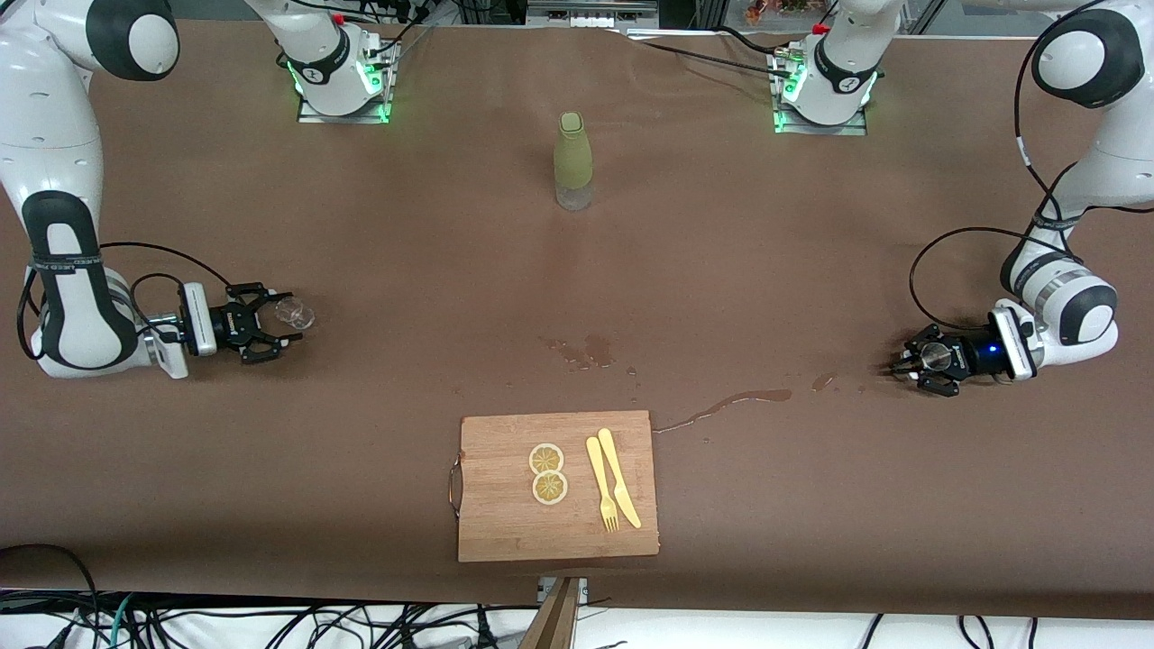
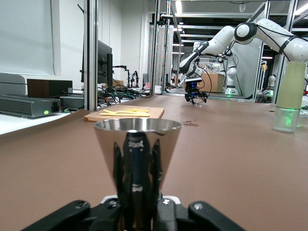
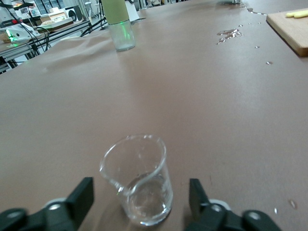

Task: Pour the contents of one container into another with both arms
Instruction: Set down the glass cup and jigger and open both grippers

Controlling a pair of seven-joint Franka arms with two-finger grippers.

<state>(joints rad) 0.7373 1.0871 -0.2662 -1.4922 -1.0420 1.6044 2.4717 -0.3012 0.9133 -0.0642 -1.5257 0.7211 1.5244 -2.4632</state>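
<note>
Nearest the front camera, a wooden cutting board (image 1: 505, 505) lies on the brown table (image 1: 811, 225), carrying two lemon slices (image 1: 547, 473), a yellow fork (image 1: 602, 485) and a yellow knife (image 1: 619, 476). Just farther from the camera, spilled liquid (image 1: 730, 401) streaks the table toward the left arm's end, with a smaller wet patch (image 1: 584, 351) beside it. At that end the left gripper (image 1: 912, 361) sits low at the table with a shiny metal cup (image 2: 137, 144) between its jaws; the jaws stand close to the cup's narrow base, but I cannot tell whether they grip it. At the right arm's end the right gripper (image 1: 281, 324) rests low, jaws wide apart on either side of a small clear glass beaker (image 3: 139, 180) that stands upright on the table, untouched by either jaw. Farthest off, between the two arm bases, stands a green bottle (image 1: 572, 160).
</note>
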